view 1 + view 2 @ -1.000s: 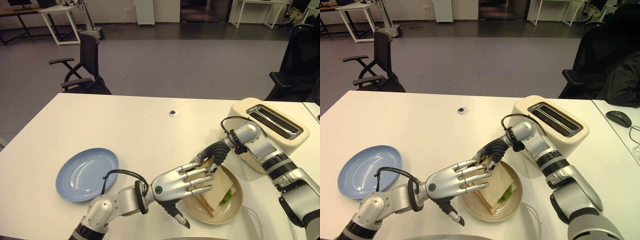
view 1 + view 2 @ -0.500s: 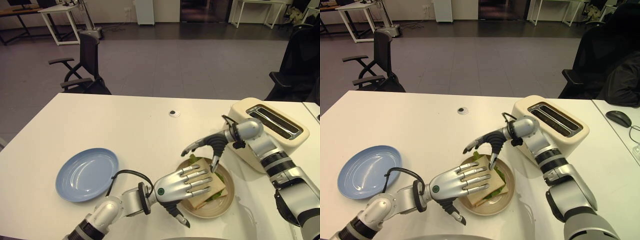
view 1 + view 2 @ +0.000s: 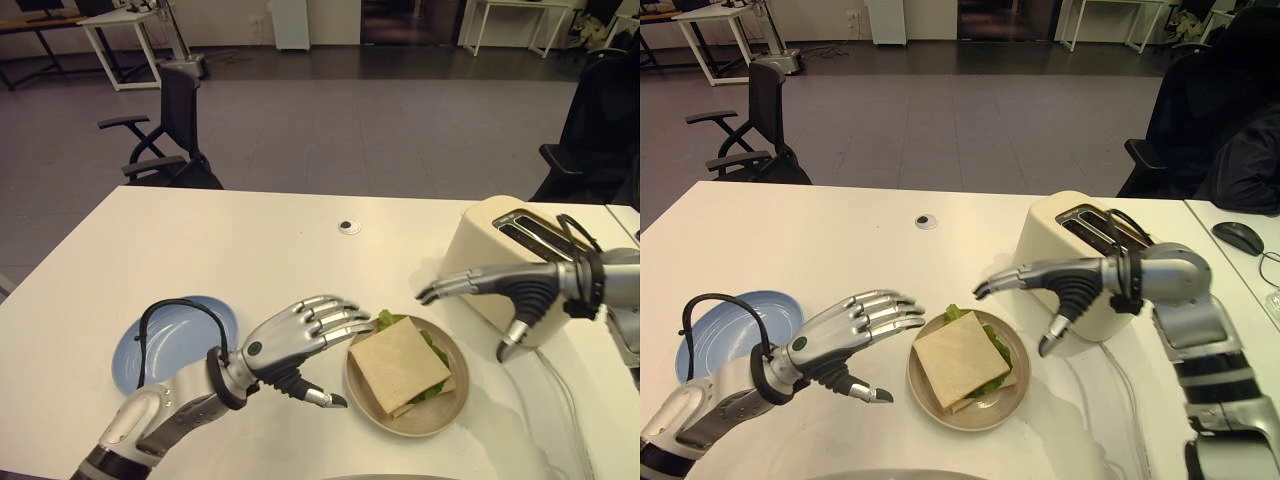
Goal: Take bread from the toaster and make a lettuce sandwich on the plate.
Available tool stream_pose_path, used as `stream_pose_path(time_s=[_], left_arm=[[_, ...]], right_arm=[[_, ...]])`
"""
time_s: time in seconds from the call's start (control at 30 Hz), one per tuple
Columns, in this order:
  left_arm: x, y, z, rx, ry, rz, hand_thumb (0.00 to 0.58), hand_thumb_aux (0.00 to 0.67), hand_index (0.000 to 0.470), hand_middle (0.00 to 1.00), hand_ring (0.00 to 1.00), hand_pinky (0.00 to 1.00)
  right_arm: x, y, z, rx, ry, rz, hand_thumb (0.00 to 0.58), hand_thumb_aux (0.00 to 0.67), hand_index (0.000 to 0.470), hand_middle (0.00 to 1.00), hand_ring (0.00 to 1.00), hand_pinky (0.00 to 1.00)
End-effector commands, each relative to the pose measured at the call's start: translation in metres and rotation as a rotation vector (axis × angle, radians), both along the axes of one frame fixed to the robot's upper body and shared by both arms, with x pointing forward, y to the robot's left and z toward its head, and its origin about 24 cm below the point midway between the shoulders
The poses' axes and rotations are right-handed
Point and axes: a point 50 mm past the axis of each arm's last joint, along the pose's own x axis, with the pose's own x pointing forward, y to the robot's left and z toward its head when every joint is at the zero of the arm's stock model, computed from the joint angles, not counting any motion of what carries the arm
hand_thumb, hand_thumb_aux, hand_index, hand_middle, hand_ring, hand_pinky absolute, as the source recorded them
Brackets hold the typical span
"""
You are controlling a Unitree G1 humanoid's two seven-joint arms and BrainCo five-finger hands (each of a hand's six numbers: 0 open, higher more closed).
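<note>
A sandwich (image 3: 399, 364) of two bread slices with green lettuce (image 3: 387, 320) poking out lies on a beige plate (image 3: 372, 410) near the table's front. The cream toaster (image 3: 482, 235) stands to its right, slots showing no bread. My left hand (image 3: 298, 336) hovers just left of the plate, fingers stretched out and holding nothing. My right hand (image 3: 497, 293) hangs in front of the toaster, right of the plate, fingers spread and holding nothing.
A blue plate (image 3: 135, 352) lies at the front left, partly behind my left forearm. A small round black-and-white disc (image 3: 348, 227) sits near the table's back edge. A computer mouse (image 3: 1238, 236) lies on a second table to the right. A cable (image 3: 560, 400) runs down the table by the toaster.
Both hands let go of the sandwich and drew apart: the left moved left off the plate, the right pulled back right toward the toaster. The top slice now lies flat.
</note>
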Motion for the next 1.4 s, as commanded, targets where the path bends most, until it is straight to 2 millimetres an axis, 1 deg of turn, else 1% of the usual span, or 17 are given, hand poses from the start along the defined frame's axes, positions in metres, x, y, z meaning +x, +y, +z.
stream_pose_path(time_s=[0.03, 0.07, 0.17, 0.3, 0.6, 0.67, 0.7, 0.73, 0.93, 1.1, 1.13, 1.17, 1.2, 1.23, 1.3, 1.33, 1.4], left_arm=[[-0.007, 0.032, -0.006, 0.034, 0.254, 0.029, 0.580, 0.670, 0.470, 1.00, 1.00, 1.00], [-0.007, 0.040, -0.001, 0.024, 0.284, 0.036, 0.580, 0.670, 0.470, 1.00, 1.00, 1.00], [-0.009, 0.044, -0.001, 0.070, 0.387, -0.007, 0.580, 0.670, 0.470, 1.00, 1.00, 1.00], [-0.011, 0.023, -0.032, 0.259, 0.475, -0.060, 0.580, 0.670, 0.470, 1.00, 1.00, 1.00], [-0.013, -0.028, -0.072, 0.364, 0.482, -0.209, 0.580, 0.670, 0.470, 1.00, 1.00, 1.00], [-0.008, -0.034, -0.075, 0.355, 0.467, -0.207, 0.580, 0.670, 0.470, 1.00, 1.00, 1.00], [-0.003, -0.036, -0.075, 0.337, 0.459, -0.195, 0.580, 0.670, 0.470, 1.00, 1.00, 1.00], [0.005, -0.037, -0.073, 0.308, 0.445, -0.169, 0.580, 0.670, 0.470, 1.00, 1.00, 1.00], [0.096, -0.025, -0.058, 0.150, 0.234, 0.181, 0.580, 0.670, 0.470, 1.00, 1.00, 1.00], [0.093, -0.015, -0.048, 0.071, 0.142, 0.227, 0.580, 0.670, 0.470, 1.00, 1.00, 1.00], [0.083, -0.015, -0.047, 0.056, 0.136, 0.210, 0.580, 0.670, 0.470, 1.00, 1.00, 1.00], [0.075, -0.015, -0.045, 0.041, 0.134, 0.196, 0.580, 0.670, 0.470, 1.00, 1.00, 1.00], [0.065, -0.015, -0.039, 0.013, 0.129, 0.180, 0.580, 0.670, 0.470, 1.00, 1.00, 1.00], [0.057, -0.013, -0.032, -0.018, 0.123, 0.169, 0.578, 0.633, 0.444, 1.00, 1.00, 1.00], [0.051, -0.007, -0.014, -0.084, 0.099, 0.171, 0.460, 0.365, 0.256, 1.00, 1.00, 1.00], [0.053, -0.002, -0.005, -0.130, 0.084, 0.184, 0.251, 0.166, 0.116, 0.95, 0.95, 0.95], [0.058, 0.008, 0.010, -0.225, 0.057, 0.218, 0.000, 0.000, 0.000, 0.75, 0.75, 0.75]], right_arm=[[-0.025, -0.017, -0.017, -0.161, 0.144, 0.002, 0.476, 0.386, 0.271, 0.95, 0.95, 0.95], [-0.030, -0.019, -0.023, -0.194, 0.173, 0.002, 0.580, 0.670, 0.470, 1.00, 1.00, 1.00], [-0.047, -0.013, -0.043, -0.266, 0.258, 0.045, 0.580, 0.670, 0.470, 1.00, 1.00, 1.00], [-0.054, -0.005, -0.075, -0.355, 0.357, 0.098, 0.580, 0.670, 0.470, 1.00, 1.00, 1.00], [-0.051, 0.017, -0.120, -0.388, 0.403, 0.138, 0.580, 0.670, 0.470, 1.00, 1.00, 1.00], [-0.040, 0.028, -0.123, -0.320, 0.335, 0.118, 0.580, 0.670, 0.470, 0.98, 0.98, 0.98], [-0.030, 0.037, -0.120, -0.257, 0.275, 0.090, 0.571, 0.589, 0.413, 0.76, 0.76, 0.76], [-0.014, 0.045, -0.115, -0.181, 0.206, 0.036, 0.580, 0.670, 0.470, 0.71, 0.71, 0.71], [0.054, 0.069, -0.104, 0.076, -0.032, -0.265, 0.580, 0.670, 0.470, 0.71, 0.71, 0.71], [0.048, 0.076, -0.096, 0.183, -0.089, -0.243, 0.580, 0.670, 0.470, 0.71, 0.71, 0.71], [0.045, 0.076, -0.093, 0.212, -0.101, -0.243, 0.530, 0.473, 0.332, 0.70, 0.70, 0.70], [0.043, 0.075, -0.090, 0.235, -0.109, -0.244, 0.491, 0.407, 0.286, 0.70, 0.70, 0.70], [0.043, 0.072, -0.084, 0.281, -0.123, -0.260, 0.261, 0.173, 0.122, 0.70, 0.70, 0.70], [0.042, 0.068, -0.078, 0.326, -0.137, -0.279, 0.140, 0.087, 0.061, 0.70, 0.70, 0.70], [0.042, 0.061, -0.067, 0.421, -0.157, -0.316, 0.000, 0.000, 0.000, 0.71, 0.71, 0.71], [0.041, 0.058, -0.062, 0.467, -0.163, -0.330, 0.000, 0.000, 0.000, 0.70, 0.70, 0.70], [0.040, 0.057, -0.055, 0.551, -0.172, -0.340, 0.000, 0.000, 0.000, 0.69, 0.69, 0.69]])
